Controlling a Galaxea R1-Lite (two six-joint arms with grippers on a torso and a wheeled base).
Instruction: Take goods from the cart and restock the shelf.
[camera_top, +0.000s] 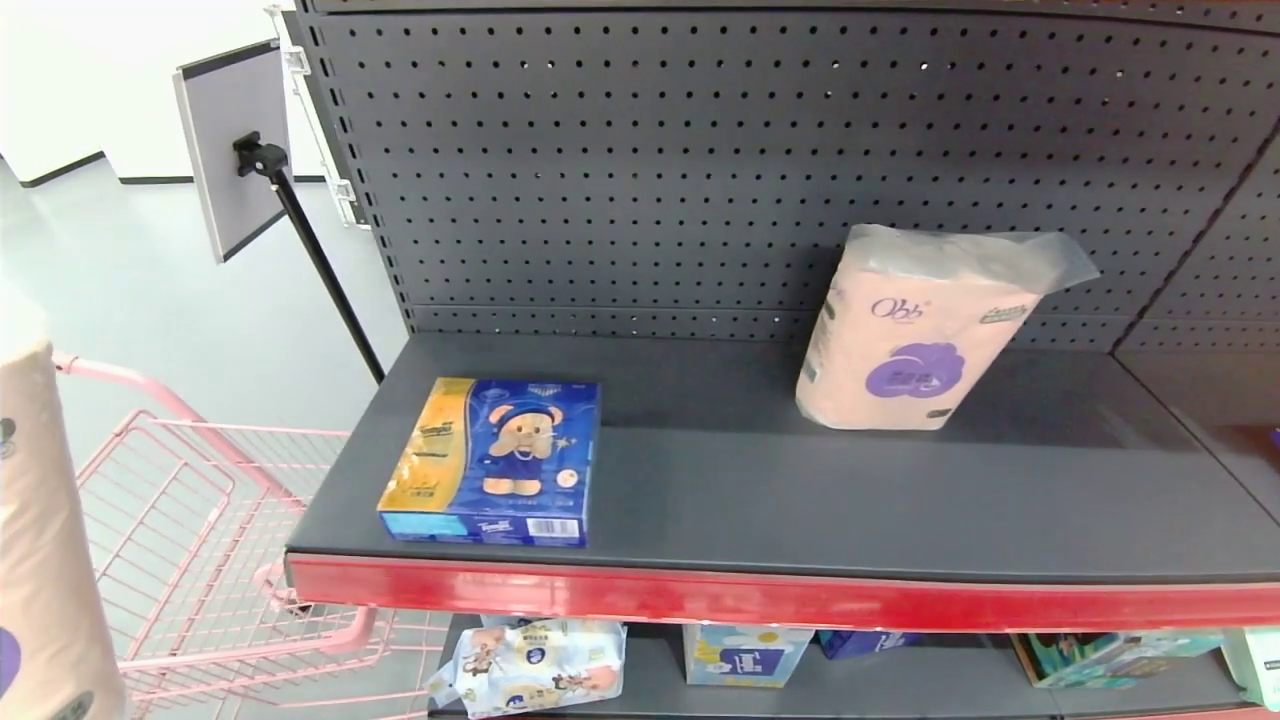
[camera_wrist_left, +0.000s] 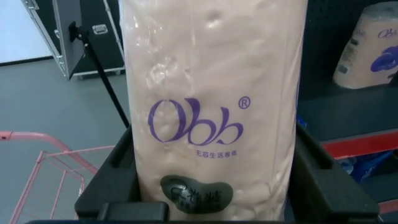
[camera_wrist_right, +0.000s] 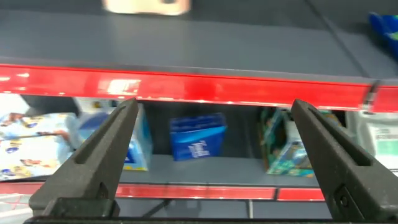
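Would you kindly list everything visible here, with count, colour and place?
shelf: one, black with red front edge, ahead.
standing pack: one, beige with purple print, shelf's back right.
held pack: one, beige with purple print, far left.
box: one, blue and yellow, shelf's front left.
lower-shelf goods: several, mostly blue and white, below.
cart: one, pink, left of shelf.
sign: one, grey, on black stand, left.
left gripper: black, shut on held pack.
right gripper: black, open, facing the red edge.
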